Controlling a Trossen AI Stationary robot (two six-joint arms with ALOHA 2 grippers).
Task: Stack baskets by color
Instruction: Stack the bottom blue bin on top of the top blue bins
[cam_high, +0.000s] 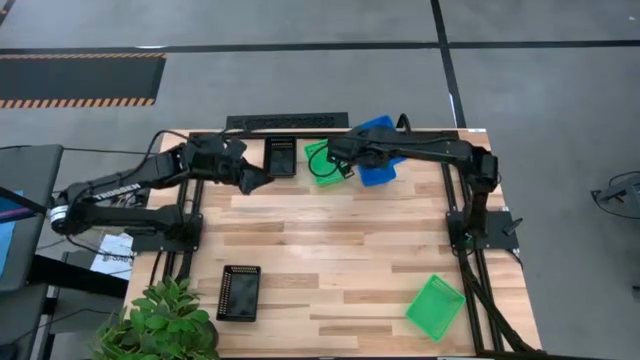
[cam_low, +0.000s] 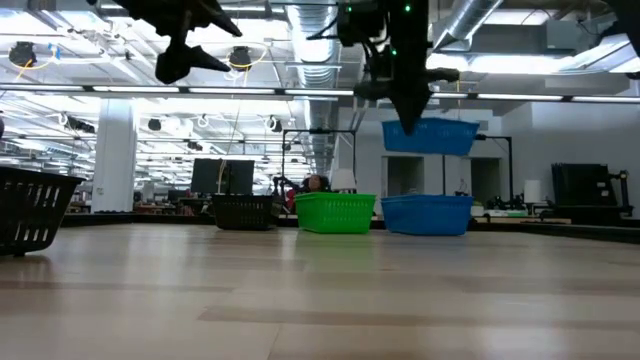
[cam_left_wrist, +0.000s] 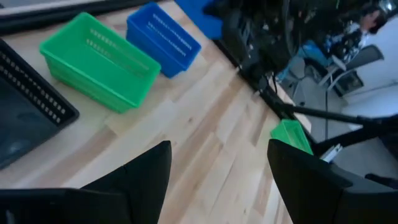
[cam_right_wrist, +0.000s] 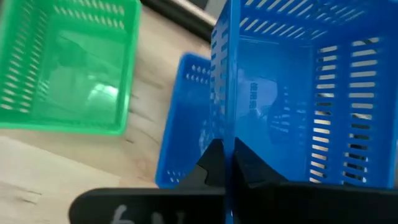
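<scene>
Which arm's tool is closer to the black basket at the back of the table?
Left. The left tool hangs open just beside the black basket, on its left. The right tool, shut on a lifted blue basket, sits farther off, past the green basket.

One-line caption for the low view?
Right gripper holds a blue basket above another blue basket, beside the green basket.
</scene>
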